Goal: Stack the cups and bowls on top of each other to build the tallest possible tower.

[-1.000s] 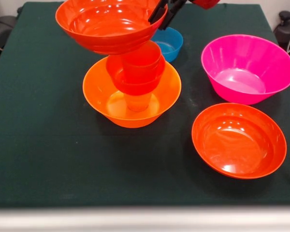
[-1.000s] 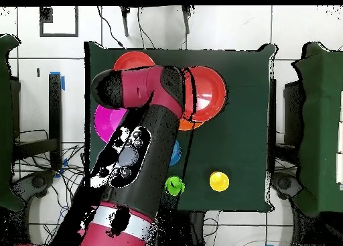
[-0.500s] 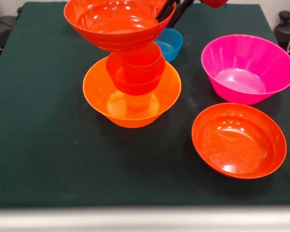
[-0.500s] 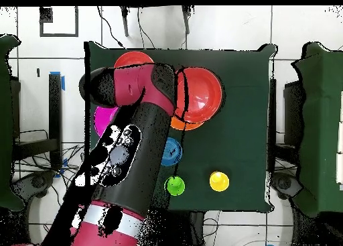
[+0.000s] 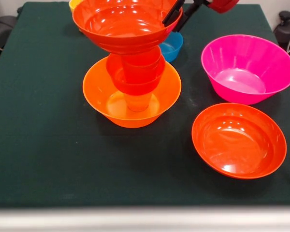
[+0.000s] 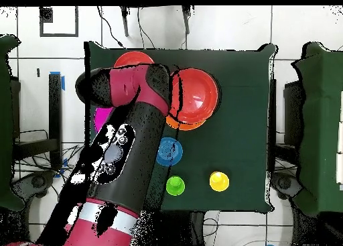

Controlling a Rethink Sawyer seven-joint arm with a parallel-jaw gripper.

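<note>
Dark green table (image 5: 43, 145) stands on white tiled floor (image 6: 295, 25).

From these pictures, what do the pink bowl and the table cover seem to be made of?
The pink bowl looks like moulded plastic with a glossy finish: its inside shows bright highlights and the colour is even. The table cover looks like dark green cloth, perhaps felt: it is matt, shows no reflections and carries pale specks. The exact fabric cannot be told.

Arm (image 6: 127, 143) hides most of magenta bowl (image 6: 100, 117) overhead.
</note>
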